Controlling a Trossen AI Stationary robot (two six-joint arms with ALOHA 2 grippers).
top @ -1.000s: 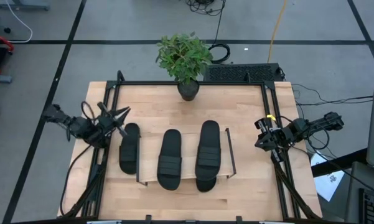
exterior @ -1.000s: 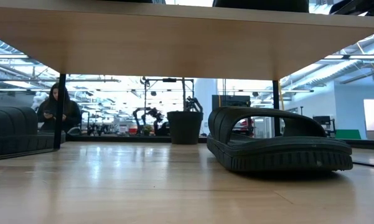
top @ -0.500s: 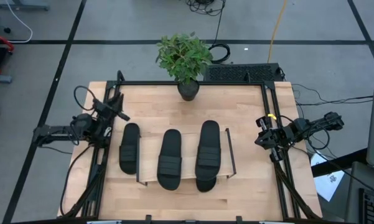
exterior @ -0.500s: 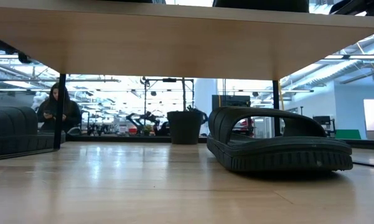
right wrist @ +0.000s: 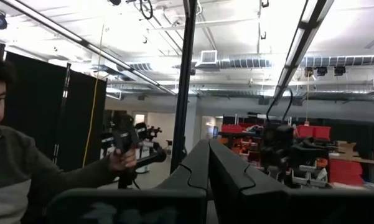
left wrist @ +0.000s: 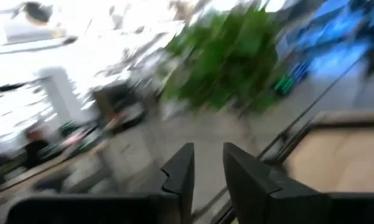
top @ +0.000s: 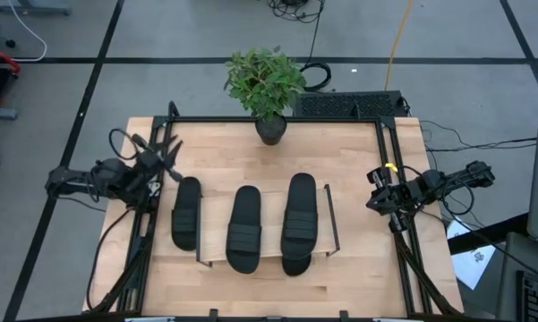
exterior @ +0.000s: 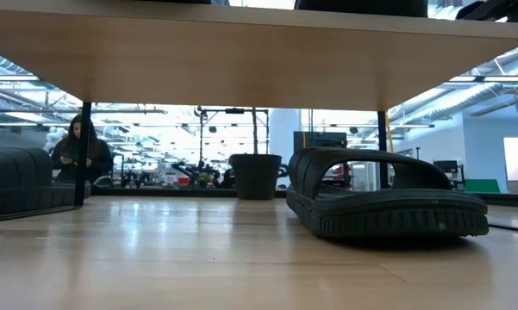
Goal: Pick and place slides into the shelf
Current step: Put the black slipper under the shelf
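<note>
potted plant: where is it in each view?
High: potted plant at the table's far edge, centre.
Low: only its dark pot shows, mid-frame, under the shelf.
Left wrist: green blur, probably it.
Right wrist: not in view.
Shared landmark: the dark pot.

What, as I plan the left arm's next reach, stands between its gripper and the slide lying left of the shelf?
Nothing visible. The left gripper is over the tabletop just beyond the slide, with only bare wood between them. The shelf's wire end frame is on the slide's other side.
</note>
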